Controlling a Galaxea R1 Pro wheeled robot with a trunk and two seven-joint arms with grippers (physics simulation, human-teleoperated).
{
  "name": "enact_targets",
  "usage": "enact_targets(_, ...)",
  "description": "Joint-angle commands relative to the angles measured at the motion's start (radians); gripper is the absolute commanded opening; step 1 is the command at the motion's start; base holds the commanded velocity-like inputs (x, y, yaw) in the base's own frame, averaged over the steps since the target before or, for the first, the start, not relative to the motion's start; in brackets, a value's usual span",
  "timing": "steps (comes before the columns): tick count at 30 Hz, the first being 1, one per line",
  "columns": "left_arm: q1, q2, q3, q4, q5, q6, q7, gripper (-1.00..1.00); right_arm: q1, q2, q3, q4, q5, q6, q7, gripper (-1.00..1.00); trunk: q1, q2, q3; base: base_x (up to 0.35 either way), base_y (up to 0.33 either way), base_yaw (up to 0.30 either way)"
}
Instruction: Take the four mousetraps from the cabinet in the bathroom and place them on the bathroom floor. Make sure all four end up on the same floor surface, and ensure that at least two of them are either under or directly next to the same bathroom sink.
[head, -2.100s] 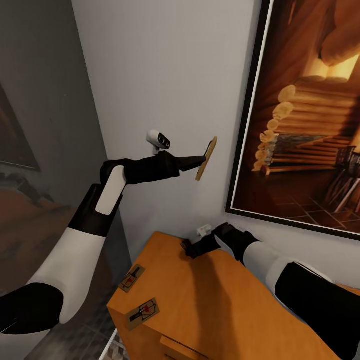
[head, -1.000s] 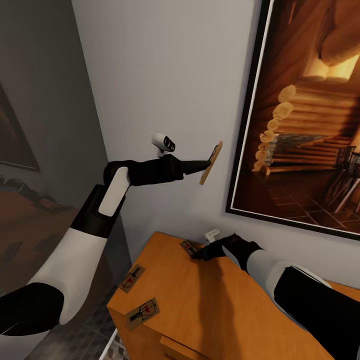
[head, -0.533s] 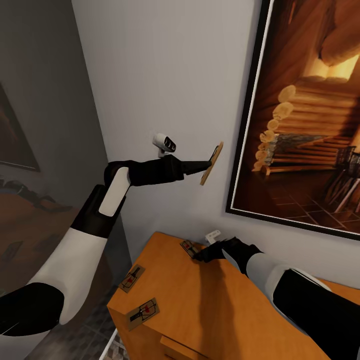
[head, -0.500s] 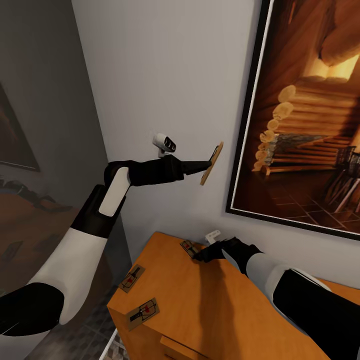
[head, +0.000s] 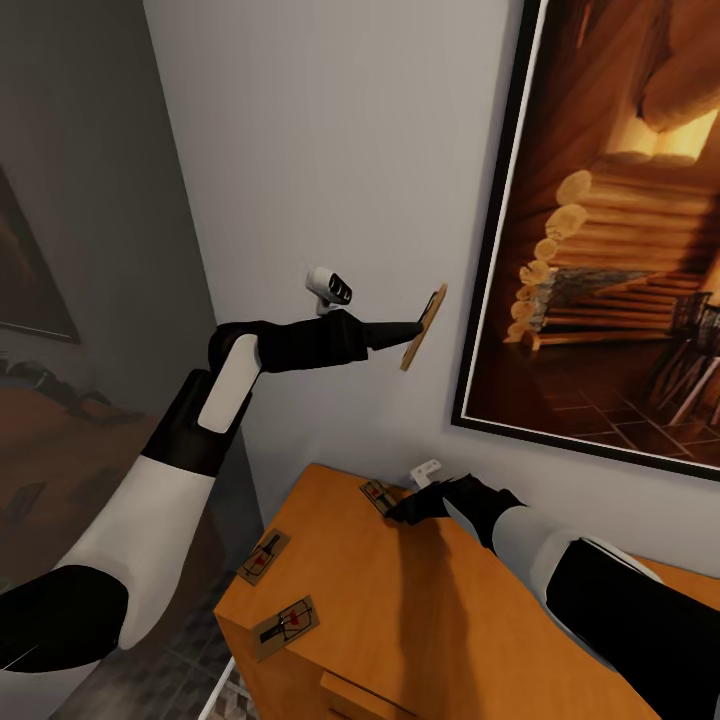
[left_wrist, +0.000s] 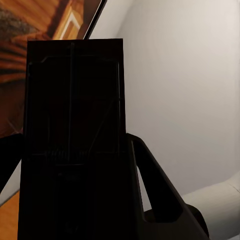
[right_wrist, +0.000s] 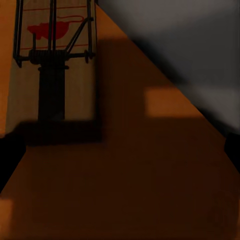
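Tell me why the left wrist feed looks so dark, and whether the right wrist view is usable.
Left wrist view: the held mousetrap sits close to the lens, backlit and nearly black. Right wrist view: dim, the hand's shadow crosses the cabinet, yet the mousetrap on top reads sharp.

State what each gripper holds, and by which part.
Left gripper pinches a mousetrap by both long edges; right gripper holds nothing, its fingertips beside another trap.

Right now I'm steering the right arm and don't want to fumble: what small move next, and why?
Probably ease the right hand forward and shut it on the back mousetrap. The trap lies flat on the cabinet just ahead of the open fingers, while the left hand already holds one mousetrap aloft.
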Motion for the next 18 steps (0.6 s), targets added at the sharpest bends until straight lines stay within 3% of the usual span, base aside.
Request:
enact_targets(1, -0.001, 0.000, 0.000, 0.000, -0.002, 0.001, -0.005, -1.00, -0.001, 0.000, 0.006, 0.000, -0.008, 0.004, 0.002, 1.00, 0.000, -0.002, -0.002, 0.000, 0.000, 0.000)
enact_targets(18, -0.001, 0.001, 0.000, 0.001, 0.000, 0.001, -0.006, -1.00, -0.001, 0.001, 0.008, -0.003, -0.008, 0.005, 0.002, 1.00, 0.000, -0.002, -0.002, 0.000, 0.043, 0.000)
